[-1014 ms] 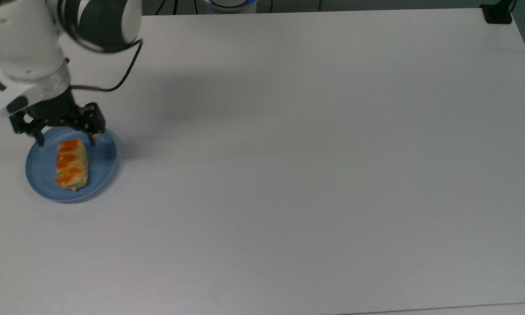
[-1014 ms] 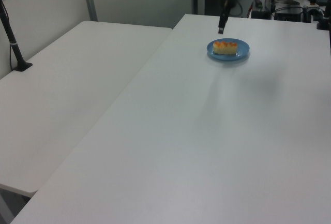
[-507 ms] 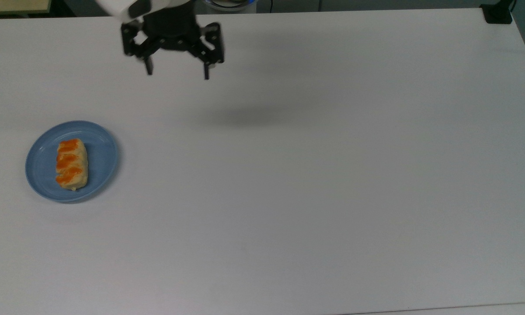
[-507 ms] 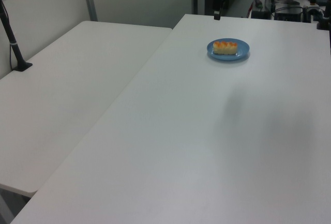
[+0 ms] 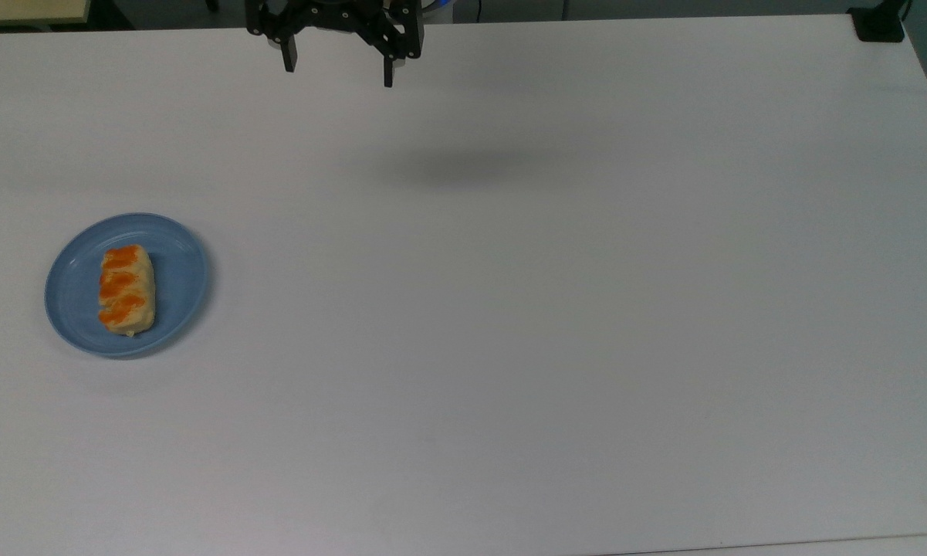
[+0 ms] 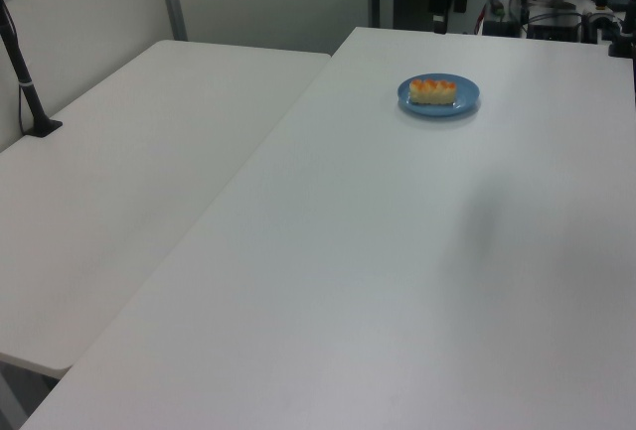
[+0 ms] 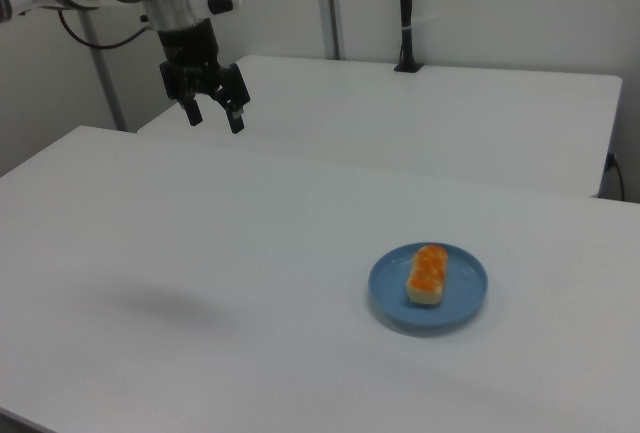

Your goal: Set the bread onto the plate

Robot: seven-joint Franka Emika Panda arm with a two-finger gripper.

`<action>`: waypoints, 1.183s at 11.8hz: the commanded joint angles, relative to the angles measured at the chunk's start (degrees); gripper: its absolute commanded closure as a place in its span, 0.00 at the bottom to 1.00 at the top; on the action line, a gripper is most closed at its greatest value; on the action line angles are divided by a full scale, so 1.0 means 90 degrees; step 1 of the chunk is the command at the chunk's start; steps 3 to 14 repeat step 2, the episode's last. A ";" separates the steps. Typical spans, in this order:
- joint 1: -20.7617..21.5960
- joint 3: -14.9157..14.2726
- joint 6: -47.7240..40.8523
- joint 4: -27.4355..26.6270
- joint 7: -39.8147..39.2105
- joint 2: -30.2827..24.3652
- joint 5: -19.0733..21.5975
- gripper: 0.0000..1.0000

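The bread [image 5: 126, 289] is lying on the plate [image 5: 177, 270], near the top view's left edge of the white desk [image 5: 509, 309]. The gripper [image 5: 338, 71] is hanging high above the desk, well apart from the plate, and its fingers [image 7: 235, 119] are standing wide open, holding nothing.

I get soft, even overhead light in all three views, bright on the white table [image 5: 556, 324], without hard glare. A diffuse grey shadow [image 5: 463, 166] lies on the tabletop below the raised gripper [image 5: 337, 68]; I also see it in the right view [image 7: 150, 305]. The plate [image 5: 177, 266] casts a thin shadow toward the top view's right. Everything looks slightly soft and grainy
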 commanded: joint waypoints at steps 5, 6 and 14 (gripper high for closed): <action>0.0051 -0.0113 -0.0170 -0.0202 -0.0571 -0.0195 0.0018 0.00; 0.0051 -0.0113 -0.0170 -0.0202 -0.0571 -0.0195 0.0018 0.00; 0.0051 -0.0113 -0.0170 -0.0202 -0.0571 -0.0195 0.0018 0.00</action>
